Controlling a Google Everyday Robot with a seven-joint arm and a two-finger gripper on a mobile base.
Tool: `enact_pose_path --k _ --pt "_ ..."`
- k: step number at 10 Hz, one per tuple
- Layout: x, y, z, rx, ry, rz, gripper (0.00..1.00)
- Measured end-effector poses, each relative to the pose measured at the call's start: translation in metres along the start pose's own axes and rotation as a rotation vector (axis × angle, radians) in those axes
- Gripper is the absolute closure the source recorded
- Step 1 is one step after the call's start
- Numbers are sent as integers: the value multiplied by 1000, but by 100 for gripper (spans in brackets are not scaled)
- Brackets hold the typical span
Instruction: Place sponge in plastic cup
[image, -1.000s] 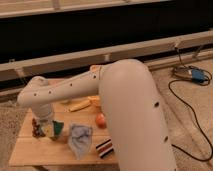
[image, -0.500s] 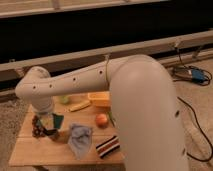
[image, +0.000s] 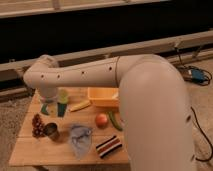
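While the arm (image: 95, 75) stretches across the surface (image: 25, 152), the gripper (image: 51, 106) hangs below the wrist near the back edge, above the grapes (image: 36, 125) and metal cup (image: 50, 131). Gripper state: whether it is open or closed cannot be told. Sponge (image: 61, 110): taken, with doubt, to be the dark green piece at the gripper; held or merely beside it, not determinable. Plastic cup (image: 63, 95): pale green, upright, just behind that piece. Governing relation: the cup mouth lies immediately beyond and slightly above the sponge, so the next move is judged a short lift and advance away from the camera, clear of the yellow tray (image: 102, 97).
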Motion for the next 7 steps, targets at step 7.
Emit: enact_pose_path --k 7 --pt "13 -39 0 -2 -122 12 100"
